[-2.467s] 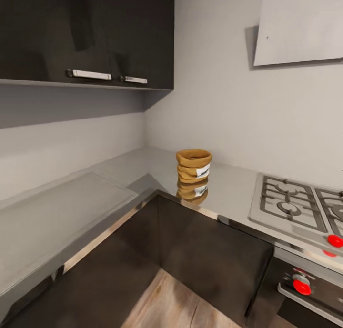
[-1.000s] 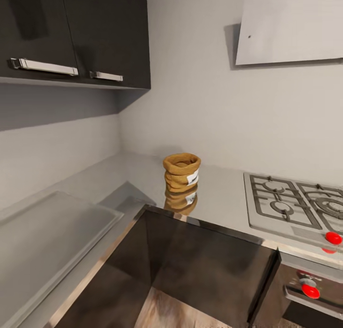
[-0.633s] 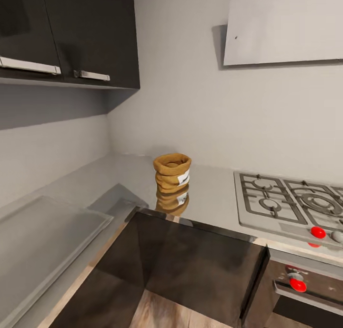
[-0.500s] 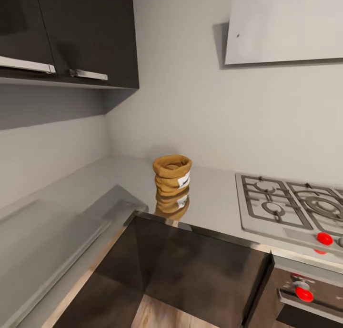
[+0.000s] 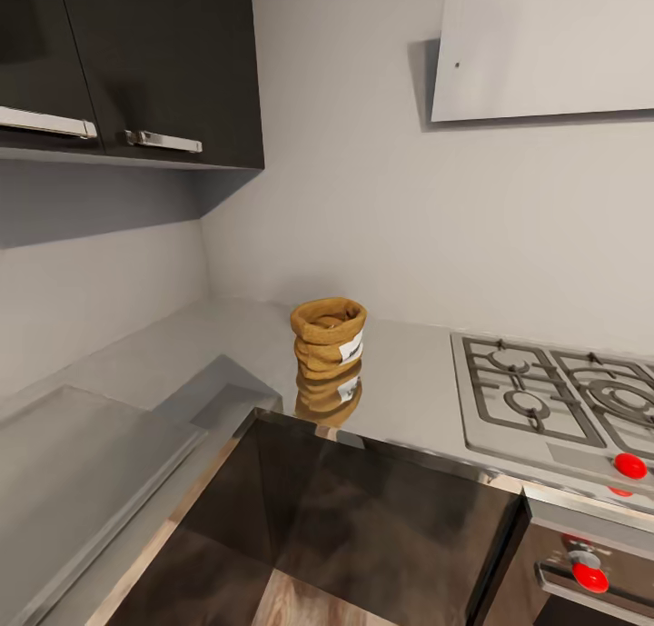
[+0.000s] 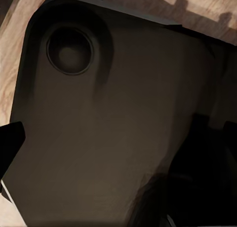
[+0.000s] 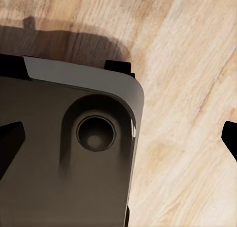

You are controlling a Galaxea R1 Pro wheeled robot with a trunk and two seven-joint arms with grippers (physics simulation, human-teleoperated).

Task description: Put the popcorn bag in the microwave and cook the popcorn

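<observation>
Kitchen corner, robot facing an L-shaped run of units. Going near to far in the head view: wood floor [image 5: 300, 608] at the foot of the frame, then dark cabinet fronts [image 5: 391, 517] meeting at the inner corner, then the countertop [image 5: 409, 399] running along the far wall and down the left side.

The popcorn bag [image 5: 328, 337] is standing upright on the countertop, near the inner corner and set a little back from the front edge; its reflection is showing in the glossy slab just in front of it. Long axis vertical, rolled rim open upward, white label [image 5: 351, 345] facing right-front. Writing on the label is too small to read.

To the bag's right, well apart, a gas hob [image 5: 545, 394] is sitting in the counter, with red knobs [image 5: 629, 466] toward its front. Dark wall cabinets [image 5: 136, 63] are hanging upper left.

Both wrist views are looking down at the robot's dark base [image 6: 108, 128] over the floor, so the arms are, by judgement, hanging low beside the body; the bag lies ahead and above them, roughly central, slightly left. Neither arm is clearly nearer. Dark finger tips are showing at the frame edges; I cannot tell how far either pair of jaws is parted. Nothing is seen held.
</observation>
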